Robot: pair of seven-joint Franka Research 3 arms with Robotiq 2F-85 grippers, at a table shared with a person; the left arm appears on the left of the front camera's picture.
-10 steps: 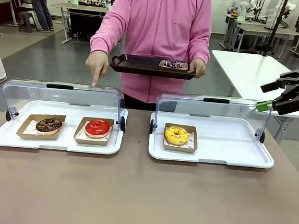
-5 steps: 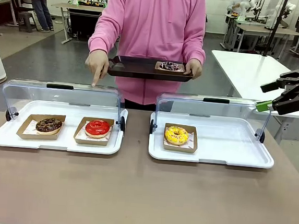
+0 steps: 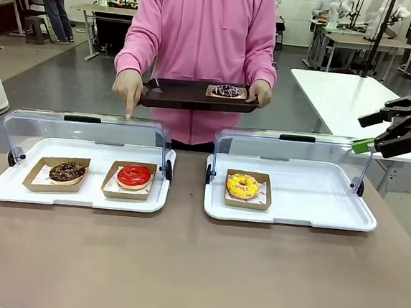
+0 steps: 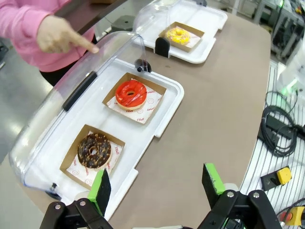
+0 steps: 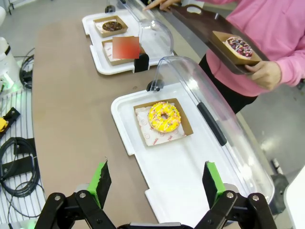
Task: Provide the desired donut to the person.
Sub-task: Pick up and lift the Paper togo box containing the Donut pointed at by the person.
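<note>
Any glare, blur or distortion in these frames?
Front view: sharp, with reflections on the left clear plastic lid. Left wrist view: white glare along that lid's curve. Right wrist view: mild glare on the right clear lid; yellow sprinkled donut crisp.

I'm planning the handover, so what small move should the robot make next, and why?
Probably bring the open left gripper toward the chocolate donut. The person's hand points down from behind the clear lid, which stands raised. That gripper is empty and on the donut's side of the table.
</note>
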